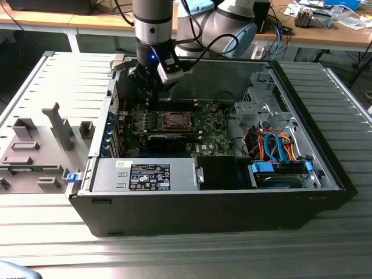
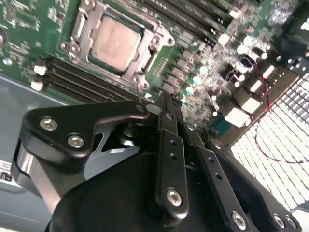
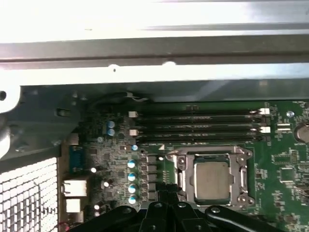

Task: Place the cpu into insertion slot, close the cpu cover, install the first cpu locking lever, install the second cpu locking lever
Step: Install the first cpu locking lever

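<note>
Pale silver-grey and square, the small flat cpu chip (image 2: 115,42) (image 3: 211,180) lies seated in the insertion slot (image 3: 212,181), a square socket with a silvery metal rim on the green motherboard (image 1: 203,125). The thin square silver cpu cover frame (image 2: 79,24) lies around it, the chip's face showing through its window. In both wrist views the black end effector (image 2: 164,104) has its fingers drawn together on nothing, its tips just beside the socket. In the exterior view it hangs at about eleven o'clock from the socket. Dark memory slots (image 3: 198,126) flank the socket; orange and blue cables (image 1: 276,148) crowd the open black computer case (image 1: 325,174) at three o'clock. The case rests on a ribbed grey metal counter (image 1: 192,256), with grey fixture blocks (image 1: 58,125) at nine o'clock and wooden desks (image 1: 325,35) behind.
</note>
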### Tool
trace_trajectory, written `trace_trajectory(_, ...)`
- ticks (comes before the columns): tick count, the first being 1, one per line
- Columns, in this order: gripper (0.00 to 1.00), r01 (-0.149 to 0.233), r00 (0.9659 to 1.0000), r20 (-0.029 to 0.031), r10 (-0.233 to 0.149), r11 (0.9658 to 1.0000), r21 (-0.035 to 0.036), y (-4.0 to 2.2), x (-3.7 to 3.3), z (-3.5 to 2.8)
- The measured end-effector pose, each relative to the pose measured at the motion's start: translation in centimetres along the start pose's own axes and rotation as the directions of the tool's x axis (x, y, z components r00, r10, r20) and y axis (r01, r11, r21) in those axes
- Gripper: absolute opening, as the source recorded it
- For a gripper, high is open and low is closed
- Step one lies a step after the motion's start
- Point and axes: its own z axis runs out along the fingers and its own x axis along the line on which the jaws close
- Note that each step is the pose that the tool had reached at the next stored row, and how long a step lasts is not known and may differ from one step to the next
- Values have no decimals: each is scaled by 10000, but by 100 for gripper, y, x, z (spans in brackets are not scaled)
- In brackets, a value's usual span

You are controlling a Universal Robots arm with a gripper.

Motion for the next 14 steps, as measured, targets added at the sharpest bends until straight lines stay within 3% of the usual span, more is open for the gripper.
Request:
trace_trajectory(1, 11, 23, 10000, -2, -23, 10000, -74, 0, 26, 0)
trace_trajectory(4, 11, 330, 9995, -18, -330, 9994, -133, 2, 34, 1)
trace_trajectory(7, 11, 807, 9967, -43, -808, 9967, -133, 19, 52, 4)
trace_trajectory(12, 11, 824, 9966, -43, -824, 9965, -143, 92, 96, 10)
trace_trajectory(14, 11, 835, 9965, -43, -836, 9964, -145, 154, 98, 17)
